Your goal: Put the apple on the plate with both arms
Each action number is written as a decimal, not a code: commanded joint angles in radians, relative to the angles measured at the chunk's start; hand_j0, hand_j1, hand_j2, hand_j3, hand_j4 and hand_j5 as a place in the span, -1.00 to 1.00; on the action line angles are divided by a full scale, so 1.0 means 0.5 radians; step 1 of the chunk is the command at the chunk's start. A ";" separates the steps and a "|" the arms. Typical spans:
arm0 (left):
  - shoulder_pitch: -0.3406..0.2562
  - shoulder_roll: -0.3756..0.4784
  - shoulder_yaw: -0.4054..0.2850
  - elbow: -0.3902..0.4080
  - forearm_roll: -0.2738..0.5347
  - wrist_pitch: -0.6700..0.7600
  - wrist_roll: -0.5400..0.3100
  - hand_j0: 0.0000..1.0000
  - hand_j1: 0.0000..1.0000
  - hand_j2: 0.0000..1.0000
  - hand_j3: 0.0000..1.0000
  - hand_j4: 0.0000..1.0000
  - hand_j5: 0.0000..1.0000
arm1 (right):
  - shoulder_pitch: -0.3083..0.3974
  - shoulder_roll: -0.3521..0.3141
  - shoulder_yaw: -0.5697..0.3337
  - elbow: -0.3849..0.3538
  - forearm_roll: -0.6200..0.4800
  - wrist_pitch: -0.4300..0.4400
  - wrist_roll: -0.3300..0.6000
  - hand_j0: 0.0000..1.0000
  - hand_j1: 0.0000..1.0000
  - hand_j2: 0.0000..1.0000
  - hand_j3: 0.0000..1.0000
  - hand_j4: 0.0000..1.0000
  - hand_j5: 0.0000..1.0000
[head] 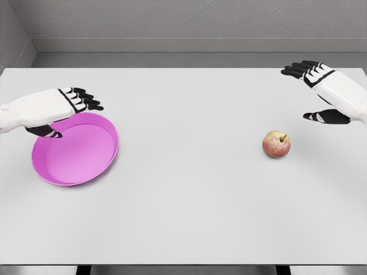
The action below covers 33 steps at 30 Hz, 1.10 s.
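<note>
The apple (276, 144) sits alone on the desk (189, 206) at the right, well apart from the plate (76, 150) at the left, so the right hand (321, 91) hovers near it, spread and empty, while the left hand (66, 109), fingers loose and holding nothing, hangs over the plate's far rim, apparently ready to steady it.

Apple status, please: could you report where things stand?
Both hands open: left over plate rim, right beyond apple. Apple on table, untouched. Path clear.
</note>
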<state>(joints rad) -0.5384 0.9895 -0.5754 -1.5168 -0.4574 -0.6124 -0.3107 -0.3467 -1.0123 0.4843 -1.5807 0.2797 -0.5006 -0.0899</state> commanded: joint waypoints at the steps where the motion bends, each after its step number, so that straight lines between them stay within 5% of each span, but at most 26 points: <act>1: 0.000 0.009 0.003 -0.010 0.013 0.003 0.002 1.00 1.00 1.00 1.00 1.00 1.00 | -0.003 -0.003 -0.002 -0.005 -0.010 -0.002 -0.001 1.00 1.00 1.00 1.00 1.00 1.00; 7: 0.003 0.009 0.000 -0.010 0.013 0.003 -0.004 1.00 1.00 1.00 1.00 1.00 1.00 | 0.080 -0.003 0.019 -0.002 -0.016 0.010 -0.001 1.00 1.00 1.00 1.00 1.00 1.00; 11: 0.006 0.009 0.000 -0.025 0.013 0.003 -0.011 1.00 1.00 1.00 1.00 1.00 1.00 | 0.101 -0.006 0.010 -0.017 -0.019 0.020 0.624 1.00 1.00 1.00 1.00 1.00 1.00; 15: 0.009 0.009 -0.003 -0.025 0.013 0.003 -0.011 1.00 1.00 1.00 1.00 1.00 1.00 | 0.077 -0.003 -0.002 -0.017 -0.019 0.023 0.959 1.00 1.00 1.00 1.00 1.00 1.00; 28: 0.006 0.009 -0.003 -0.025 0.013 0.003 -0.011 1.00 1.00 1.00 1.00 1.00 1.00 | -0.123 0.067 0.029 -0.020 -0.019 0.339 1.189 1.00 1.00 1.00 1.00 1.00 1.00; 33: 0.009 0.009 0.000 -0.025 0.010 0.003 -0.011 1.00 1.00 1.00 1.00 1.00 1.00 | -0.276 0.147 0.256 -0.017 -0.016 0.354 1.192 1.00 1.00 1.00 1.00 1.00 1.00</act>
<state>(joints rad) -0.5338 0.9928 -0.5759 -1.5293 -0.4579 -0.6124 -0.3165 -0.4847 -0.9513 0.5779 -1.5893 0.2751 -0.3342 0.5018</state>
